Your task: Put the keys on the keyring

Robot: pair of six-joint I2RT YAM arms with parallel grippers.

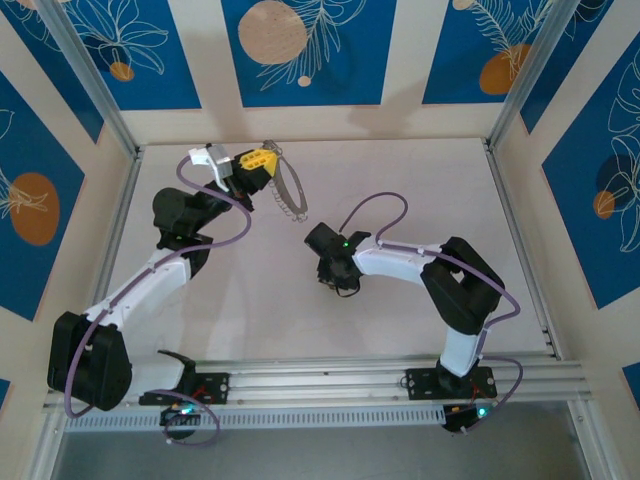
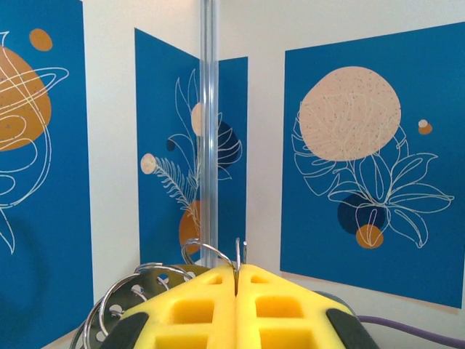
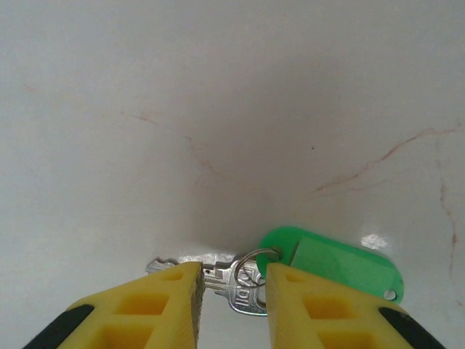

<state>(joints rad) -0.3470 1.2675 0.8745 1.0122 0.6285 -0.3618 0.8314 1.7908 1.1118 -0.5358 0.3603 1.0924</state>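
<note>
Left gripper (image 1: pixel 270 158), at eleven o'clock on the table (image 1: pixel 420 190), is clenched on the floppy keyring (image 1: pixel 292 195). Right gripper (image 3: pixel 232 305) straddles the key (image 3: pixel 236 287), jaws apart. The key is probably light and slippery, best pinched across its flat head. Its green tag (image 3: pixel 334 262) lies at three o'clock.

From above, light falls bright and even onto the pale desk (image 1: pixel 400 170), leaving only soft, faint shadows beneath the arms (image 1: pixel 150 280) and a dim patch on the back wall (image 1: pixel 400 118). The straight frame posts (image 1: pixel 95 85) lean outward toward the corners, a mild wide-angle bend.

In the left wrist view the wall panels (image 2: pixel 370 167) are crisp and well lit. The yellow left end effector (image 2: pixel 236 275) at the bottom edge is slightly soft, and the keyring (image 2: pixel 152 270) carries thin bright glints.

In the right wrist view a broad soft shadow darkens the desk's middle. The right end effector (image 3: pixel 232 273) blurs with nearness, and a small white glare spot sits on the desk just beside the green tag of the keys (image 3: pixel 330 262).
</note>
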